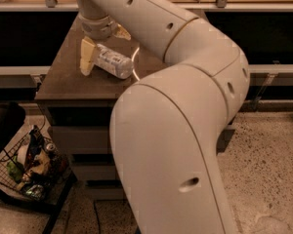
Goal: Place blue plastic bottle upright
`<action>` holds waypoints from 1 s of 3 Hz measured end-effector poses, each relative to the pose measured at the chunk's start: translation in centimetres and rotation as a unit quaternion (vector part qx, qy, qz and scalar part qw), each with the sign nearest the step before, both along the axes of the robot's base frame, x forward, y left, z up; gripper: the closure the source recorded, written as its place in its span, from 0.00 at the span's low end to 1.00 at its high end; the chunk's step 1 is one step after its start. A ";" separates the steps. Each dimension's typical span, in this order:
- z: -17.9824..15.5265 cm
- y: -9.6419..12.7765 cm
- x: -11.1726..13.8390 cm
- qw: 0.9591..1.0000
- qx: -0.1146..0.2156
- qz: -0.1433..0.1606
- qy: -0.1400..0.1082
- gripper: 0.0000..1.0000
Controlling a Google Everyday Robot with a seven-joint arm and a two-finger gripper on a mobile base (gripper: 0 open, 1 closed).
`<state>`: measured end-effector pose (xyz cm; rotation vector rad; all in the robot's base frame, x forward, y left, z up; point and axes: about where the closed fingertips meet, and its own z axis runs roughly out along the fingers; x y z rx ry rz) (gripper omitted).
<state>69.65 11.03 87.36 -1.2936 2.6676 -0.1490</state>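
Straddling the toppled blue plastic bottle [116, 64], the claw [104, 45] gapes wide.

A brown-topped cabinet [63, 82] with stacked drawer fronts [75, 139] stands on a speckled floor [271, 174]. A wire basket [2, 182] holding mixed items sits at its lower left. Lighting is dim and warm. The gripper [105, 52] is above the cabinet top.

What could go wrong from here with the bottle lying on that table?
The blue plastic bottle lies on its side on the table, with the gripper open at one end; a finger could nudge it into rolling rather than grip it. A roll might carry it off the table's front edge. The arm hides much of the tabletop.
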 end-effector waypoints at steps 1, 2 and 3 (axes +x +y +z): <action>-1.1 -0.3 0.7 1.000 0.001 -0.021 0.009 0.00; -1.9 -0.7 1.6 0.999 0.006 -0.038 0.014 0.00; -2.3 -0.3 2.3 0.999 0.010 -0.034 0.016 0.18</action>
